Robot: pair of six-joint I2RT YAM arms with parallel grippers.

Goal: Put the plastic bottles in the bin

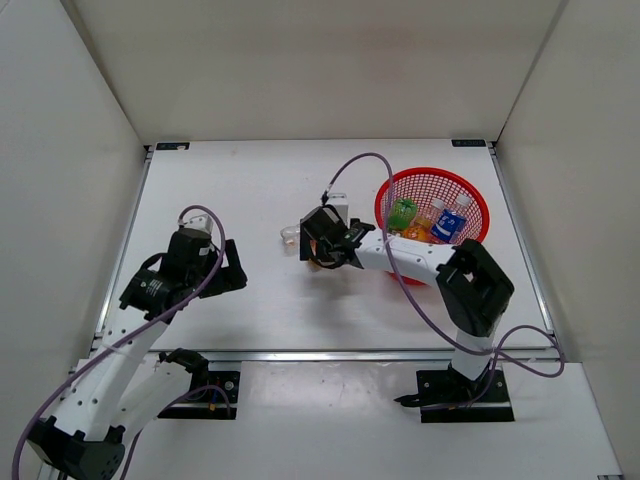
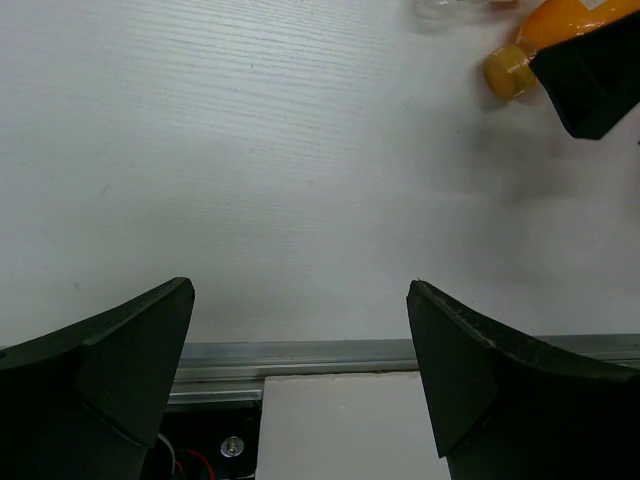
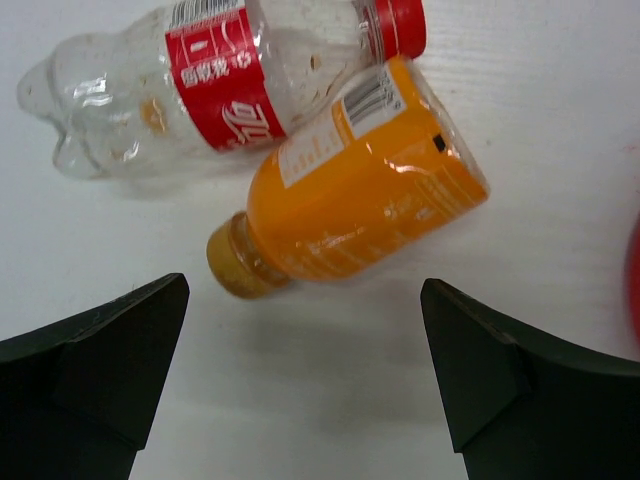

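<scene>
Right gripper (image 3: 305,287) jaws spread wide, empty, above orange bottle (image 3: 370,190) lying flat on table (image 1: 250,180), barcode showing. Touching it: clear bottle (image 3: 200,80), red cap, red label, white script illegible. Red bin (image 1: 432,171) nearby holds green bottle (image 1: 403,212) and blue-labelled bottle (image 1: 450,226). Left gripper (image 2: 300,292) likewise spread, empty.

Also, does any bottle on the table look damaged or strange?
Yes. The clear red-label bottle lying on the table looks dented near its base, with brownish specks inside. The orange bottle beside it looks intact.
</scene>
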